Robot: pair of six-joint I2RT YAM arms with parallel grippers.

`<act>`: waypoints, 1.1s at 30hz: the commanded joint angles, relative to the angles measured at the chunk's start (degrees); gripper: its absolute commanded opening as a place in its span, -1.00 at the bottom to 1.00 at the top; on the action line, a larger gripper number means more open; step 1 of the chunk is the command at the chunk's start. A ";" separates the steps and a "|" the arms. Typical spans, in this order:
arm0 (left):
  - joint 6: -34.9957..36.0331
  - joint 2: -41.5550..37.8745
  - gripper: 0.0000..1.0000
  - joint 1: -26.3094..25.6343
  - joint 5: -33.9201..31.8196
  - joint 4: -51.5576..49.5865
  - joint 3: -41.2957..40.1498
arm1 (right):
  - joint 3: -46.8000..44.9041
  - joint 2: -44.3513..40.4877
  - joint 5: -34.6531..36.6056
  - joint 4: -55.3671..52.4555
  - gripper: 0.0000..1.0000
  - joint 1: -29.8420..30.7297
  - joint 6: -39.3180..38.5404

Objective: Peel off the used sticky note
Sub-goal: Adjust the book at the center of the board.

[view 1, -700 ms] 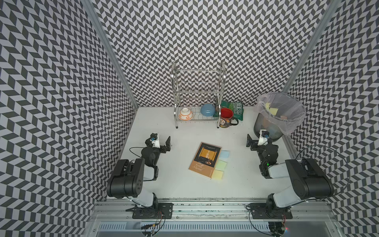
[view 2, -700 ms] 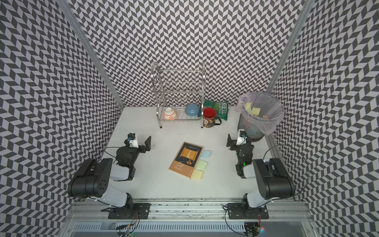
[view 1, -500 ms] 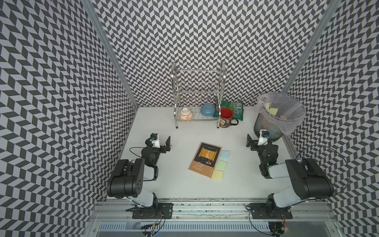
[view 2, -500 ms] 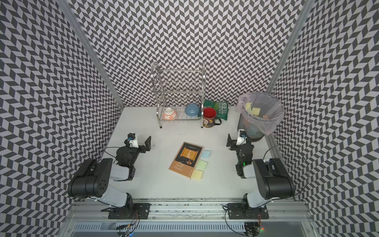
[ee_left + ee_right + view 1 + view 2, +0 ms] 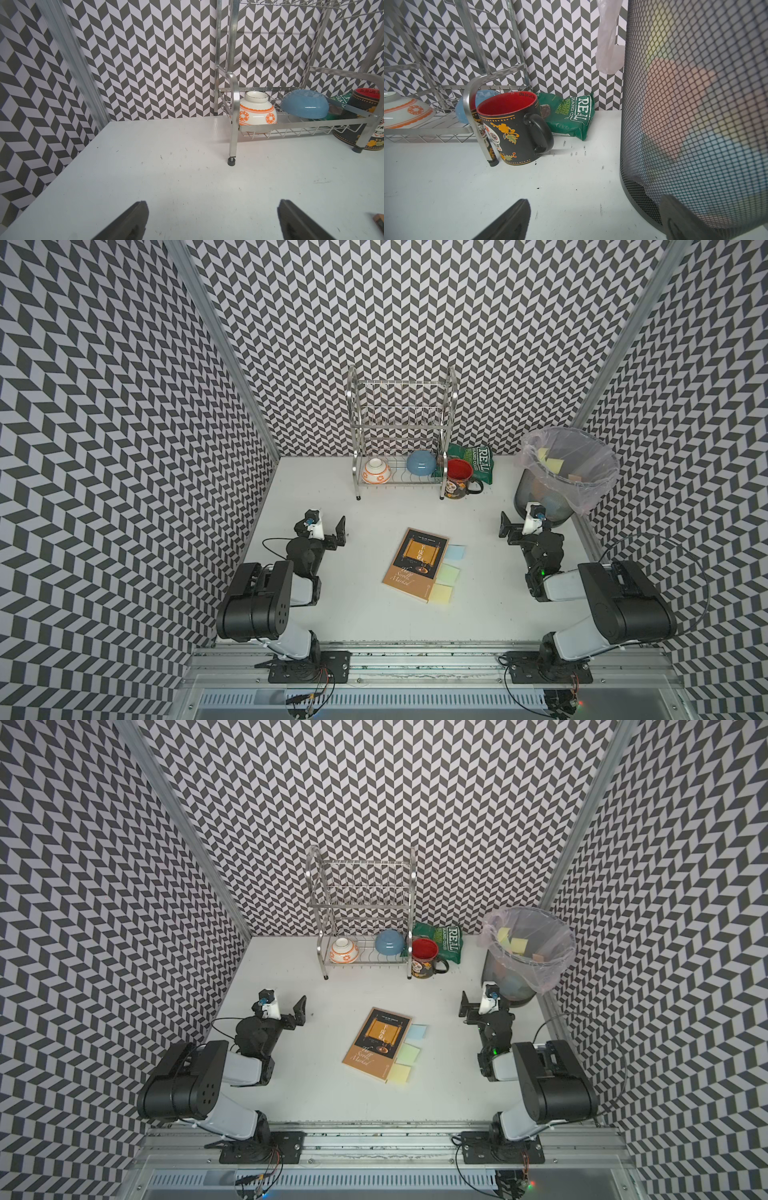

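Pastel paper, namely a blue note (image 5: 455,552), a green note (image 5: 449,573) and a yellow note (image 5: 441,594), pokes out in a row along one long edge of a brown book (image 5: 415,562) on the surface (image 5: 365,626); which note is the used one cannot be told. That edge faces the right fingers (image 5: 505,526), spread wide and empty, so they are judged the nearer pair. The left fingers (image 5: 340,527), also wide and empty, sit off the book's opposite edge, with the book in their way.
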 commanded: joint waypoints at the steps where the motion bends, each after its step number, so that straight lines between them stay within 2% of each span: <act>1: -0.06 -0.63 1.00 -0.06 0.02 1.07 0.61 | 0.76 -0.84 -0.24 1.81 1.00 -0.31 -0.19; 9: 0.12 -1.50 1.00 0.00 0.93 0.92 0.75 | 0.22 -1.18 0.02 3.12 0.99 -0.28 -0.36; 10: 0.55 -3.91 1.00 0.02 1.66 -3.63 1.86 | -0.16 -2.54 0.21 3.89 1.00 0.13 -0.79; 11: 1.44 -6.99 1.00 -0.04 2.71 -12.36 4.22 | 0.58 -5.62 1.90 0.69 1.00 1.24 -1.25; 13: 3.26 -12.42 1.00 -0.50 3.35 -27.51 10.46 | 6.53 -12.58 9.04 -16.87 1.00 3.79 1.60; 15: 4.16 -16.16 1.00 -0.59 2.74 -37.34 14.89 | 12.59 -17.54 12.35 -34.01 1.00 4.65 8.13; 17: 7.68 -18.66 1.00 -0.63 4.42 -47.76 18.85 | 14.46 -19.60 11.93 -40.34 1.00 4.66 13.10; 19: 12.85 -19.32 0.99 -1.03 8.71 -57.21 22.09 | 15.81 -19.45 14.69 -47.19 1.00 4.20 28.33; 20: 14.60 -18.96 0.97 -1.90 9.41 -60.65 23.13 | 16.74 -18.93 13.94 -50.61 1.00 3.02 32.37; 22: 16.97 -17.98 0.87 -4.65 6.53 -65.73 24.84 | 18.96 -17.97 -2.41 -53.81 1.00 1.16 30.84; 23: 18.20 -17.11 0.80 -6.39 4.36 -68.55 25.79 | 19.64 -17.86 -7.41 -55.13 0.99 1.40 30.39; 26: 21.68 -13.60 0.48 -11.34 1.76 -76.77 29.29 | 19.08 -19.92 -16.34 -55.84 1.00 3.45 30.53; 29: 22.39 -9.49 0.23 -16.41 -1.77 -79.91 30.66 | 19.07 -22.29 -19.59 -58.03 1.00 9.23 29.82; 33: 20.76 -4.73 0.20 -20.72 -5.94 -78.81 30.49 | 20.08 -22.26 -19.74 -61.08 1.00 17.05 28.41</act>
